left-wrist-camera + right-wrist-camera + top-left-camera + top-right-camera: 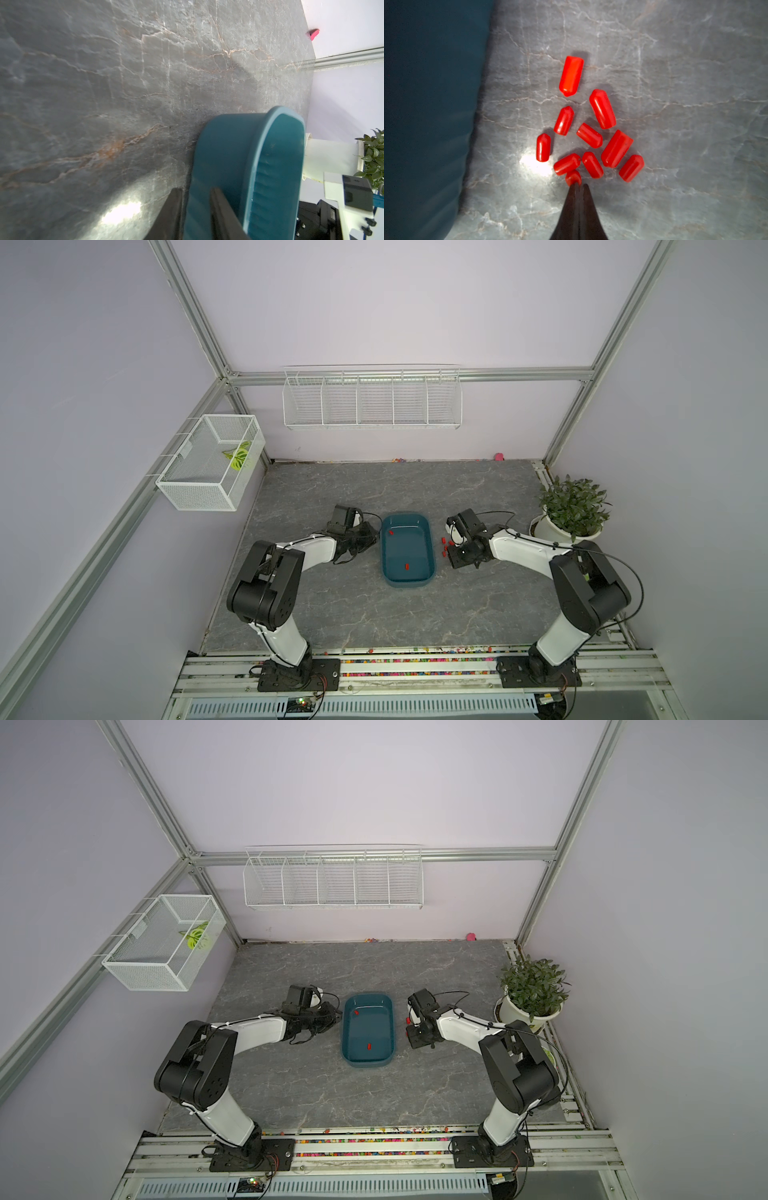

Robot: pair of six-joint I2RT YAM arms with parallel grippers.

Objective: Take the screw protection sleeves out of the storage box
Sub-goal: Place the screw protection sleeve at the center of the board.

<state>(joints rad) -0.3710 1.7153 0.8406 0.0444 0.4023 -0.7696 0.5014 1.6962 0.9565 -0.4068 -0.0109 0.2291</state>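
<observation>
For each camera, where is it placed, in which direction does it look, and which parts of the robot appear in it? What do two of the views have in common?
Top views: high above the arms' bases, looking down on the table; left arm and right arm show whole.
Left wrist: on the left arm, facing the storage box's outer wall; two fingers show.
Right wrist: on the right arm, looking down at screw protection sleeves on the table; fingertips show.
Shared: both wrist views catch the storage box.
</observation>
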